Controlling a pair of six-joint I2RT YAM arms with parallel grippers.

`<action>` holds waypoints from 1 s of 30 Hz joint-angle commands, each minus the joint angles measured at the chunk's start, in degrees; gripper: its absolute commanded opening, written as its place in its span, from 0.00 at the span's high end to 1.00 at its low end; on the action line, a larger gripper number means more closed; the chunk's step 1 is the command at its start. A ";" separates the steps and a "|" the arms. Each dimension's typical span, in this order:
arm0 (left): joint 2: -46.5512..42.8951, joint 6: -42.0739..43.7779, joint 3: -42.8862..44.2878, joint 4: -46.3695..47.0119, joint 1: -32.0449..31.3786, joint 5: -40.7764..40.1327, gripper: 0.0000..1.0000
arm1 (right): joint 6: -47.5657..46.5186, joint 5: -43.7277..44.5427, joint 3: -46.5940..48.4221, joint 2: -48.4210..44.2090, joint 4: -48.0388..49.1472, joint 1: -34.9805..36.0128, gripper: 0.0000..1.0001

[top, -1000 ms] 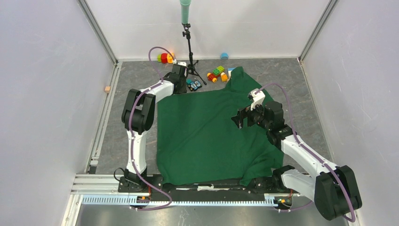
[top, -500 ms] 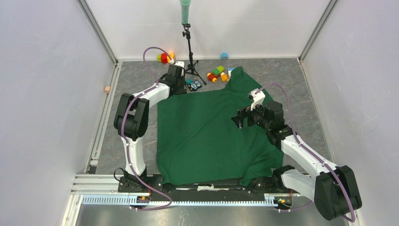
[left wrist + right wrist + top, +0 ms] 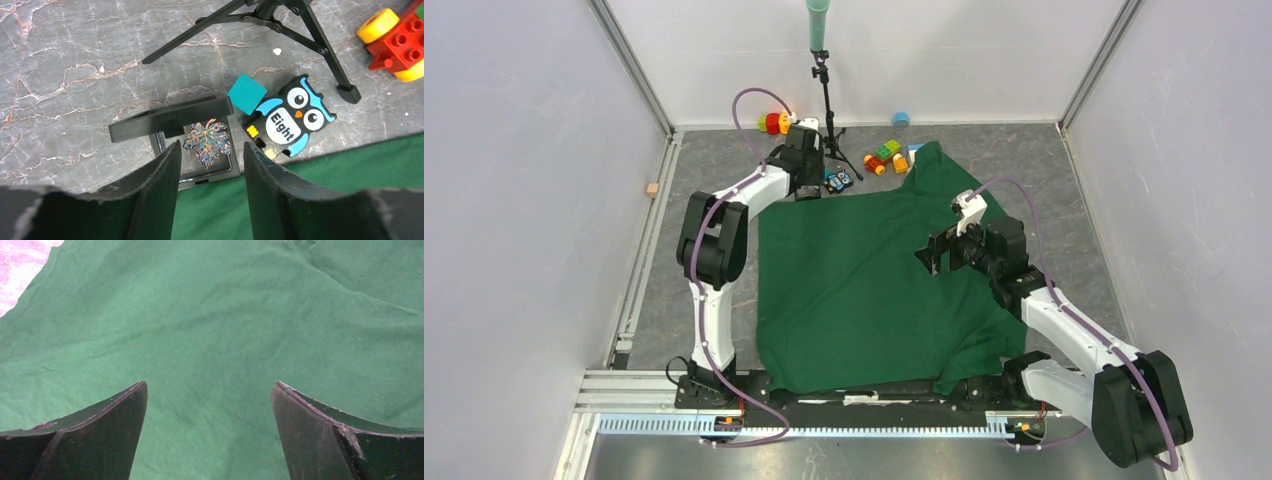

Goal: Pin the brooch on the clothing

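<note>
Change — left gripper (image 3: 211, 147) now parted over the brooch (image 3: 207, 142), right gripper (image 3: 209, 386) still spread above the clothing (image 3: 215, 305).

**A:** Where does the top view sit?

**B:** High above and behind the arm bases, looking down over the whole grey marbled surface (image 3: 1024, 160) and the dark green soft-fabric T-shirt (image 3: 864, 290).

**A:** And the wrist views?

**B:** Both are close. The left looks down past the left end effector (image 3: 211, 150) at the black tripod (image 3: 195, 32), the blue owl-shaped card (image 3: 287, 122) and the shirt's edge. The right sees mostly shirt. The shirt appears in all three views.
</note>
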 commanded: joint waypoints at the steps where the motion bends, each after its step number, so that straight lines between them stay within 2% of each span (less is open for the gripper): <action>1: 2.27 -0.64 3.57 -1.86 0.03 -2.84 0.42 | 0.16 -0.70 -0.30 0.25 2.17 -0.33 0.02; 5: 3.23 -0.48 4.01 -2.56 -0.01 -3.91 0.38 | 0.16 -0.80 -0.26 0.61 2.16 -0.42 0.02; 30: 7.49 -0.11 8.68 -7.39 0.20 -3.06 0.37 | 0.20 -1.56 -0.39 0.68 2.19 -0.59 0.02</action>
